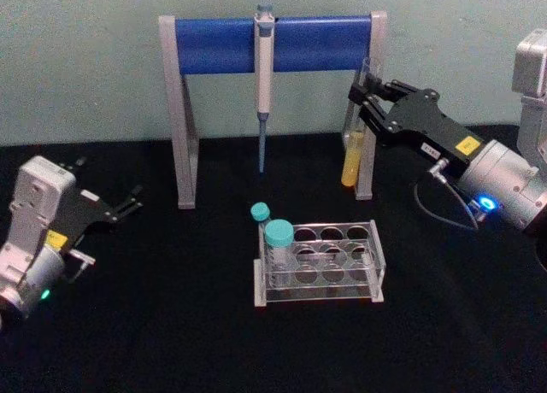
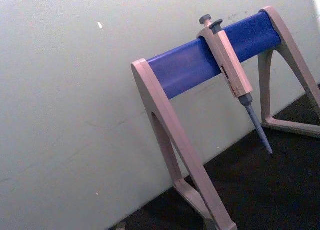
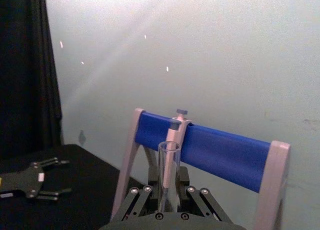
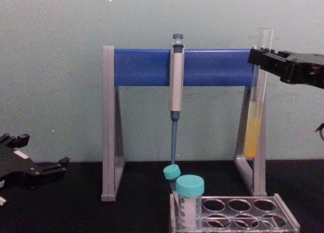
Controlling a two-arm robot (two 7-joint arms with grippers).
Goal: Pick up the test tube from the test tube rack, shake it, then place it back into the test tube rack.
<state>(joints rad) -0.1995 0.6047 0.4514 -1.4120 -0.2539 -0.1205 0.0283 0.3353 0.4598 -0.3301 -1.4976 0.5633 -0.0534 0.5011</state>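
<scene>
Yellow liquid is seen in the lower part of the tube (image 1: 351,158), which in the head view is pinched at its upper part by the right gripper (image 1: 364,98) and held clear of the table (image 1: 154,342). It is held beside the right leg of the stand (image 1: 222,44), behind the rack (image 1: 318,294) and well apart from it. It is kept nearly upright with its mouth up, presumably so that nothing is spilled from the open top. Two vials (image 1: 278,237) are seen at the rack's left end, and its other holes are left free for the return. The left gripper (image 1: 107,181) is held low at the left with its fingers spread and nothing between them; it is judged to be parked. In the left wrist view the stand is looked at from the side, with the pipette (image 2: 232,65) hung on its blue bar. In the right wrist view the tube's open rim is seen rising between the fingers pressed against it. In the chest view the grip is seen above the liquid, and the tube's bottom is well above the rack. The lift is judged done, with the shaking in hand or next. As the tube is uncapped, a gentle shake is called for.
</scene>
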